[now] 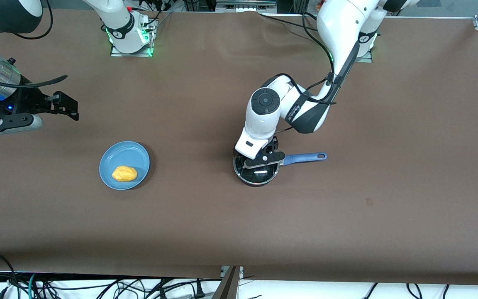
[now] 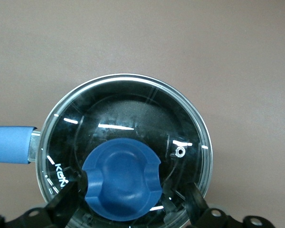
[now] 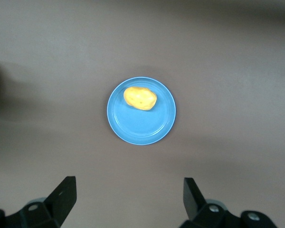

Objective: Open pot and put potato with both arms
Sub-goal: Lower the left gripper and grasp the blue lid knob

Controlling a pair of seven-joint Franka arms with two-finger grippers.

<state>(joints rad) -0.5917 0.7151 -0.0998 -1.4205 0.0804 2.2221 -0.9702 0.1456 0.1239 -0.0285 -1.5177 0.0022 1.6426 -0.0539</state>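
Brown cloth covers the table (image 1: 206, 232), which carries everything here. Pot (image 1: 257, 174) sits about mid-table, lid (image 2: 126, 137) still on, blue handle (image 1: 303, 157) pointing toward the left arm's end. Left gripper (image 2: 133, 197) is down over the lid, fingers (image 2: 69, 197) spread to either side of the blue knob (image 2: 122, 178) w/ small gaps showing, so it brackets the knob but is not clamped on it yet; judged as the approach to lifting the lid, since the potato cannot go in until the pot is open. Potato (image 1: 124, 173) lies on a light-blue plate (image 1: 128, 152), well apart from the pot, toward the right arm's end and at about the same depth from the table's front edge. Right gripper (image 3: 129, 197) waits up in the air near that end's edge, plate in its wrist view, fingers (image 3: 64, 192) spread wide, nothing between them; prob. parked there so it can drop onto the potato once the lid is off. Obstacles: none on the cloth betw. plate and pot; the lid itself is the only block, and the left arm over the pot will need to clear the opening w/ the lid.
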